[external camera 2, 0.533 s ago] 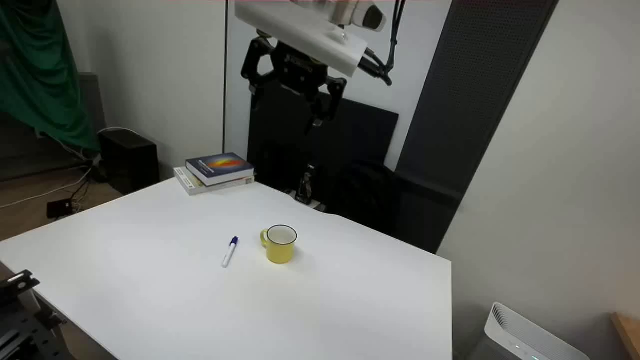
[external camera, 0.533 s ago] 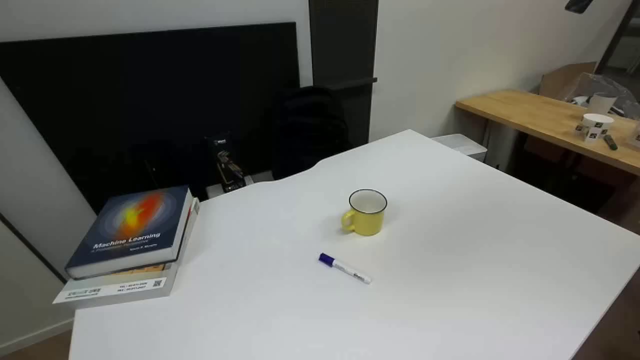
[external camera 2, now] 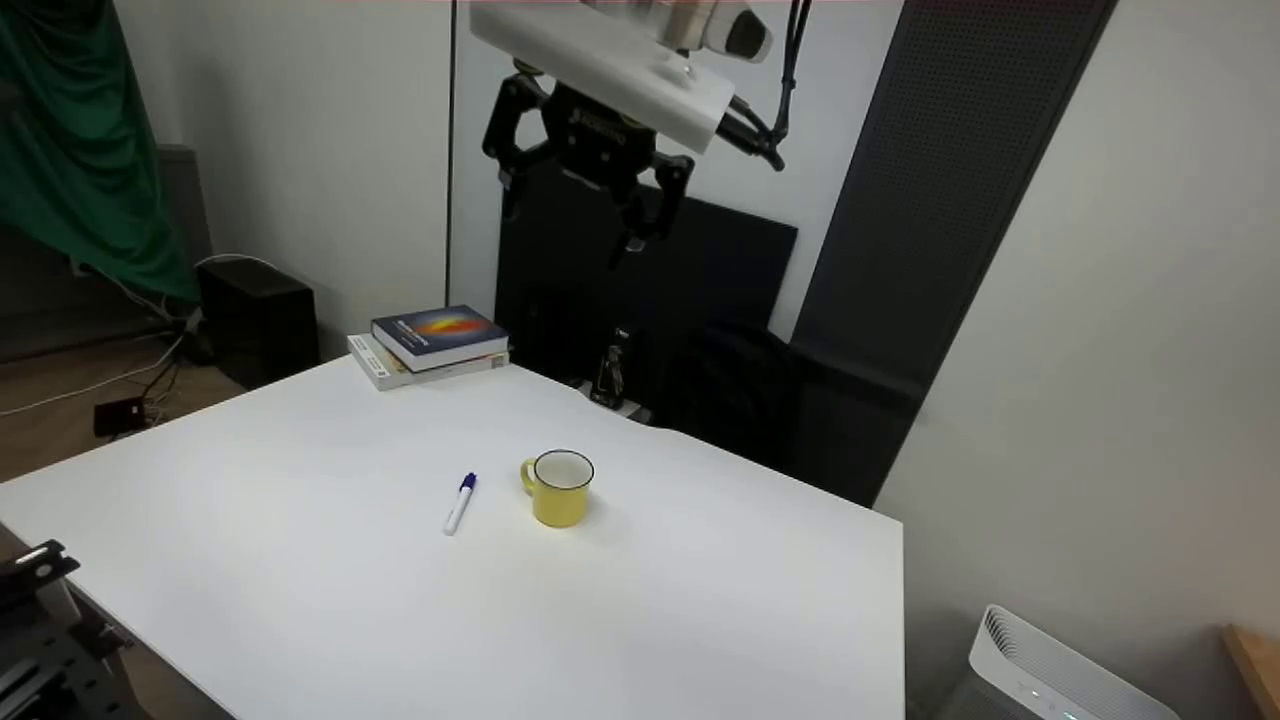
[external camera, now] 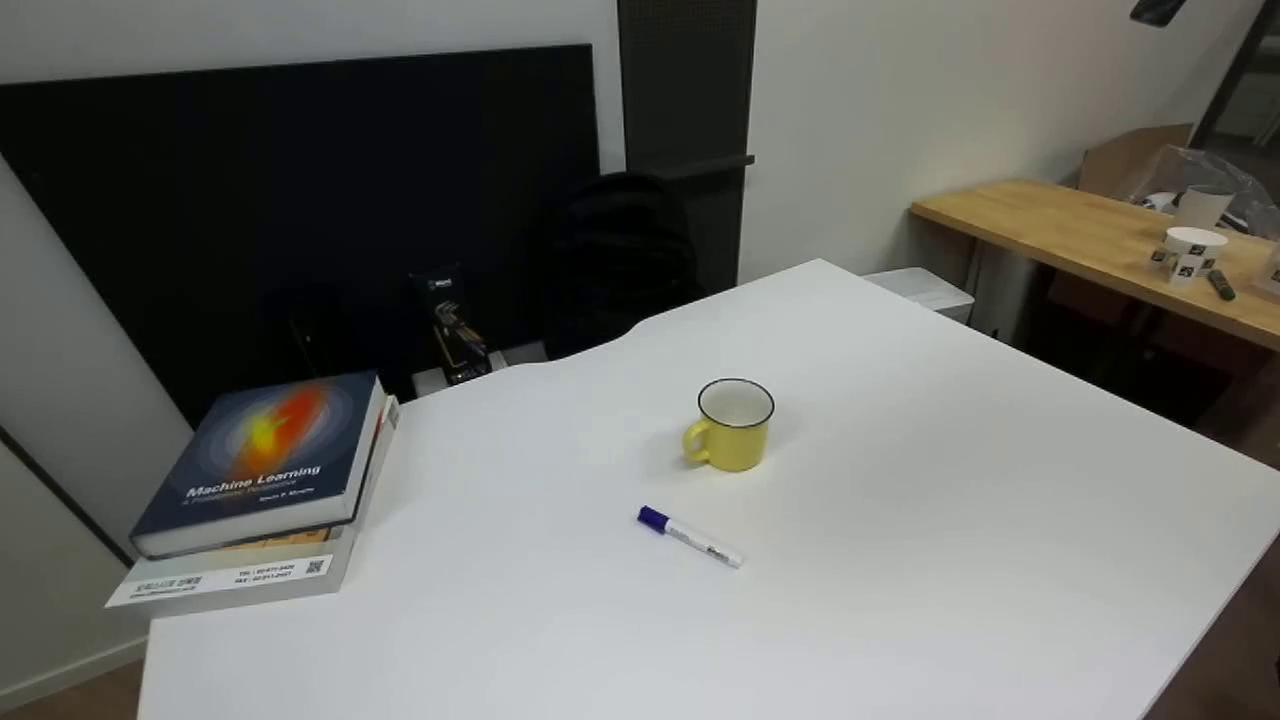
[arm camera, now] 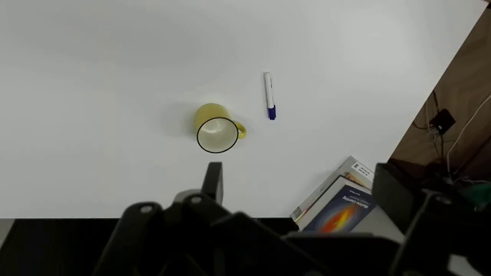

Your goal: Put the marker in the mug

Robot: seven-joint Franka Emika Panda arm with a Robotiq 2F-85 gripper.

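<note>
Your scene matches that of half a second ago: the marker point(external camera: 690, 537), the yellow mug point(external camera: 733, 440) and the stacked books point(external camera: 255, 475) keep their places on the table point(external camera: 900, 560), and your arm point(external camera 2: 605, 70) keeps the same pose.

The marker lies flat on the table, near the mug but apart from it. In an exterior view the marker point(external camera 2: 459, 506) is to the left of the mug, its dark blue cap at the far end and its white barrel toward the near side. The mug stands upright, its handle to the left in both exterior views.

Your arm comes in from above, its white end slanting down to the right, and the black gripper point(external camera 2: 568, 230) hangs tilted beneath it, well above the table and well apart from both marker and mug. You have the fingers point(arm camera: 213, 182) parted wide and released, with a broad gap between them. In the wrist view they reach in from the near edge; the mug shows beyond the tip of the one on the left, the marker lies farther right with its cap toward that edge, and the books show between the two.
</note>
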